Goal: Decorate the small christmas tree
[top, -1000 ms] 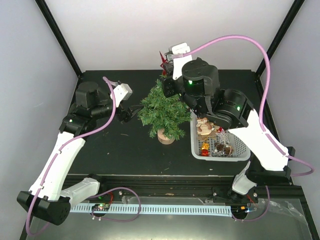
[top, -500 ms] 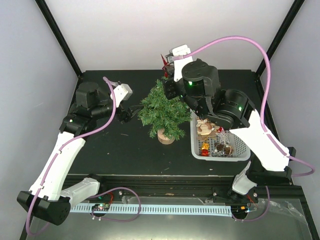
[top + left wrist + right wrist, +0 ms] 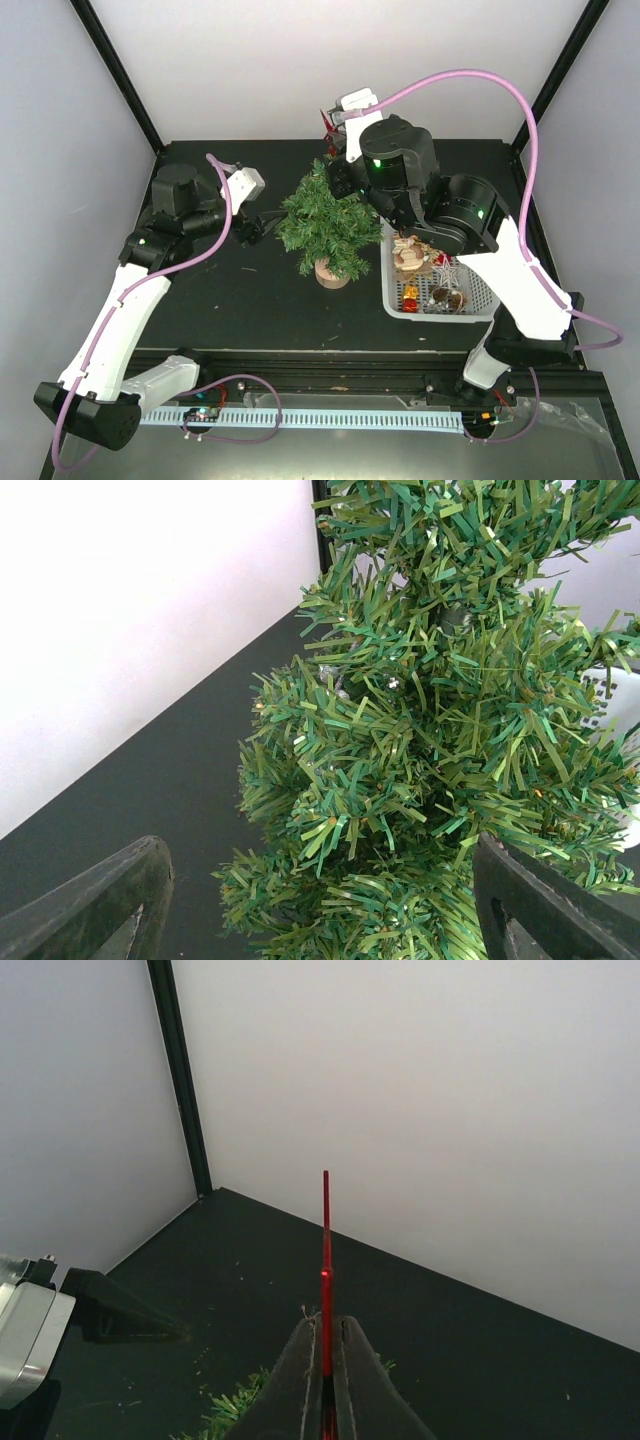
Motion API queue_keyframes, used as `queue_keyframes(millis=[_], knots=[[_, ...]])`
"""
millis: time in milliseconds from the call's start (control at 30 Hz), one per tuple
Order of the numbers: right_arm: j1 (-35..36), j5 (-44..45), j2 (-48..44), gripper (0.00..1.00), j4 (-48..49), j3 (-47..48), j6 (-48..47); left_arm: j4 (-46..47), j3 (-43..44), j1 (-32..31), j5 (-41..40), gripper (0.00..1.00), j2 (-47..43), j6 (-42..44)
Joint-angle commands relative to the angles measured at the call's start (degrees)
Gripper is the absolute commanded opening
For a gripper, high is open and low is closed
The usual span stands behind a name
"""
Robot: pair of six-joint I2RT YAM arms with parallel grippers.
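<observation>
Showing glossy white shell links on the left arm (image 3: pixel 120 310) and the right arm (image 3: pixel 525 285), joined by rounded black motor housings (image 3: pixel 178 190). Glowing with small green indicator lights (image 3: pixel 378 163) on the black joints. Trailing lilac-pink cables (image 3: pixel 480 74) along both arms. Ending in a left gripper (image 3: pixel 318 880) with thick charcoal fingers (image 3: pixel 100 905) and a right gripper (image 3: pixel 327 1322) with slim grey wedge-shaped fingers (image 3: pixel 295 1380).

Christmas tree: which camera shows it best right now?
Top external: the whole small christmas tree with its stump base. Left wrist shows only close branches; right wrist just a few green tips at the bottom edge.
</observation>
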Motion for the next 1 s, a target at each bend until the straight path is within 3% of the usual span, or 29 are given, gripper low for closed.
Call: queue_keyframes(millis=[0, 233, 433, 700, 967], knots=[[-0.4, -0.8, 1.0, 0.05, -3.1, 1.4, 0.1, 1.4, -0.3, 0.4, 1.3, 0.83, -0.4, -0.5], [-0.5, 0.0, 0.3, 0.21, -2.6, 1.3, 0.1, 1.7, -0.9, 0.4, 1.3, 0.83, -0.4, -0.6], [-0.5, 0.8, -0.4, 0.24, -2.1, 1.0, 0.1, 1.8, -1.0, 0.4, 1.3, 0.82, -0.6, -0.7], [-0.5, 0.9, -2.0, 0.11, 0.8, -2.1, -0.6, 2.0, -1.0, 0.4, 1.3, 0.83, -0.4, -0.7], [-1.8, -0.8, -0.1, 0.01, 0.9, 0.9, -1.5, 1.9, -1.1, 0.4, 1.3, 0.83, -0.1, -0.6]])
